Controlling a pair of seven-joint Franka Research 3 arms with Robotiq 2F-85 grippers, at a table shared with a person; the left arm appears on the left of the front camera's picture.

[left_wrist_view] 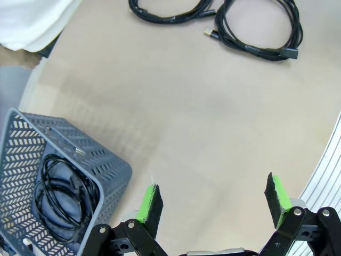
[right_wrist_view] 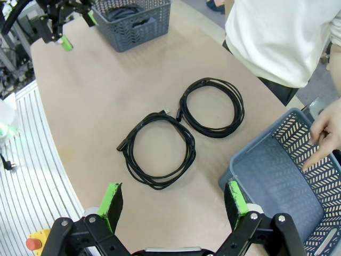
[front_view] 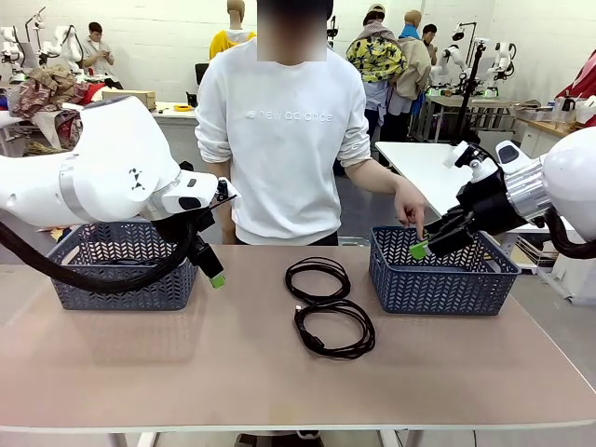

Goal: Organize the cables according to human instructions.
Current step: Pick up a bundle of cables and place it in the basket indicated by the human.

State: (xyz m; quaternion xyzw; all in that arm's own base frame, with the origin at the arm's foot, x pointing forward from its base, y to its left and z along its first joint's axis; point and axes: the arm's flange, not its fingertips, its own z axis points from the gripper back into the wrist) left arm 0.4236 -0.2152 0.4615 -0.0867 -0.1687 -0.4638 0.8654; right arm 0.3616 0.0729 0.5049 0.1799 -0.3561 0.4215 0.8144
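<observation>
L+R jaws open; 2 cables (front_view: 321,301) on tbl (front_view: 140,372).

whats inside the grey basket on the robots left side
Coiled black cable lies on the floor of the left basket, as the left wrist view shows. One coil or two, I cannot tell; the basket's lower end is cut off by the picture's edge.

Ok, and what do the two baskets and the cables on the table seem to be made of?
The left basket and the right basket: likely moulded plastic, matte blue-grey, with perforated herringbone walls. The cables: probably rubber or vinyl jackets, black, faintly shiny, bending in smooth coils.
</observation>
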